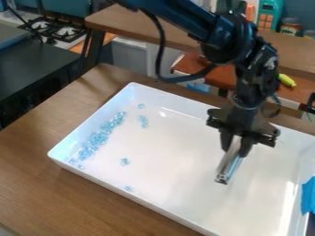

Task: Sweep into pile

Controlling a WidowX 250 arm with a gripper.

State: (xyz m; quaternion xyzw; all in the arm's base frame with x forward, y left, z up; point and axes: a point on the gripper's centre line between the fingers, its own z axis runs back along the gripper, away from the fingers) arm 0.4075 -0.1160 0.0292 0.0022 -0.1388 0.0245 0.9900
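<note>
Blue beads (98, 138): small, glassy, loose; nearest stray by the near wall of the tray (148, 204), main streak slanting along the wall at view left.
Tool (227, 163): narrow, silvery, tilted, over smooth white tray floor.
Gripper (236, 151): my fingers pinch the tool; the main streak lies well apart, leftward in view, so I judge I must cross the tray first.

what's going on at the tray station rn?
The black WidowX arm's two-finger gripper holds a narrow, silvery tool over the right part of a white rectangular tray on a brown wooden table. Job: sweep into a pile. Most of the small, clear light-blue pieces lie in a band along the tray's left side; a few strays sit apart, so not one pile yet.
</note>
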